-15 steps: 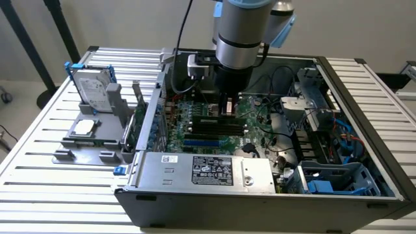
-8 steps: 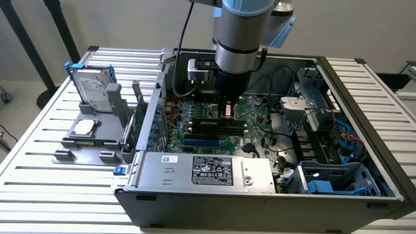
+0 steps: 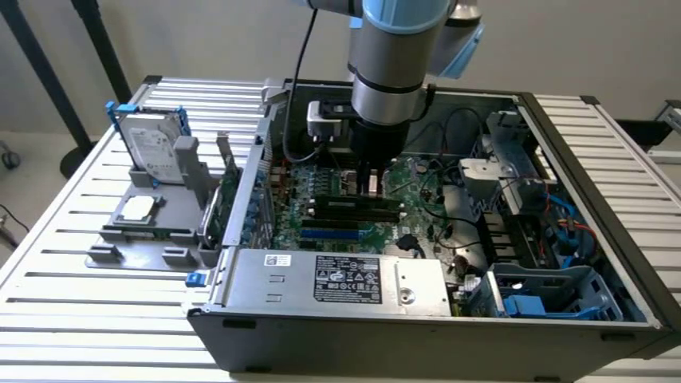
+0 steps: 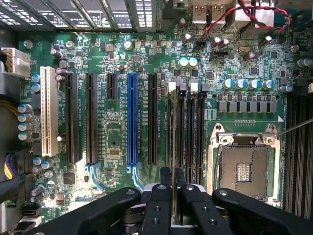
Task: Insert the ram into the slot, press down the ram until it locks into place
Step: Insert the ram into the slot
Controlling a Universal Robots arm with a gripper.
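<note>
Exterior view: you have the tool (image 3: 372, 185) reaching straight down into the open case (image 3: 596, 239) on the slatted bench (image 3: 64, 263), over the motherboard (image 3: 319, 179), presumably so it can push vertically; the power supply label (image 3: 356, 279) is too small to read. Wrist view: the tool (image 4: 173, 178) is clenched on the ram (image 4: 173, 127), seen edge-on as a thin line lying along the slot (image 4: 169, 112), beside the blue slot (image 4: 132, 117); held on edge so it lines up with the socket, I judge; you cannot tell whether it is seated; board print is illegible.
</note>
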